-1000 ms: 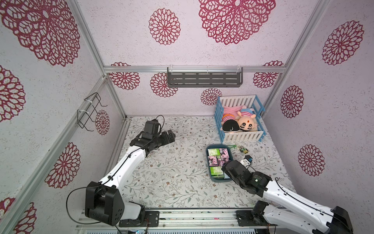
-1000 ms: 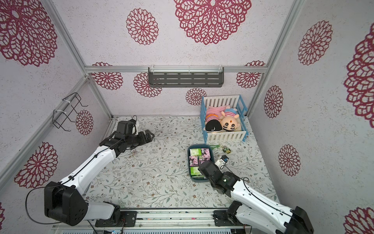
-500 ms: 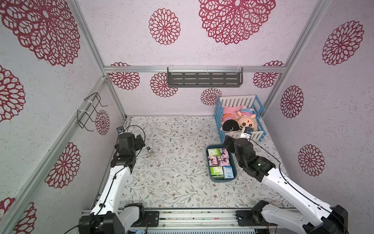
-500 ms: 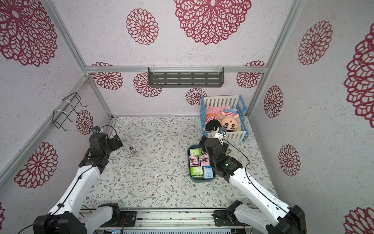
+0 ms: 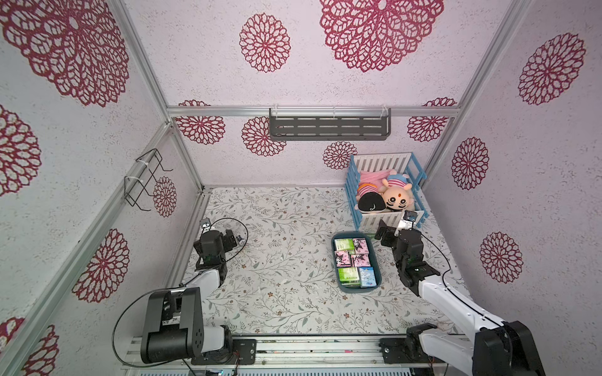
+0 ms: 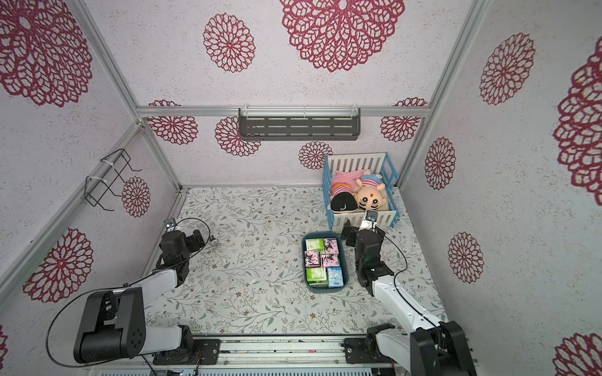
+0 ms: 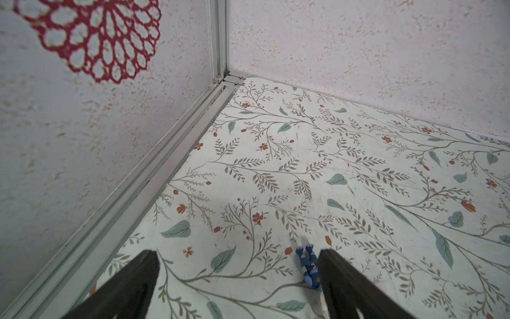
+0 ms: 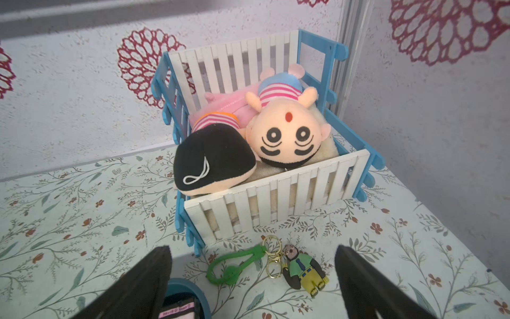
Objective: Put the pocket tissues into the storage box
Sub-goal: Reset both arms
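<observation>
The dark teal storage box [image 5: 334, 260] [image 6: 304, 260] stands right of the table's middle. Several pocket tissues lie flat in it: green-and-white [image 5: 344, 244], pink with a black figure [image 5: 342, 259] and light blue [image 5: 368, 276] [image 6: 335, 276]. My right gripper [image 5: 387, 232] [image 6: 360, 231] [image 8: 254, 259] hangs open and empty past the box's far right corner, facing the crib. Only the box's rim [image 8: 190, 287] and a pink pack [image 8: 176, 308] show by one finger in the right wrist view. My left gripper [image 5: 233, 239] [image 6: 197, 239] [image 7: 238, 262] is open and empty near the left wall.
A blue-and-white toy crib [image 5: 384, 224] [image 8: 276, 198] with two plush dolls stands at the back right. A green-looped keychain [image 8: 237, 266] with a small figure [image 8: 303, 272] lies between crib and box. A tiny blue figurine [image 7: 309, 265] [image 5: 240, 239] lies beside a left finger.
My right gripper opened and moved from over the box's near end to its far corner by the crib; a light blue pack now shows there. The left arm drew back to the left wall.
</observation>
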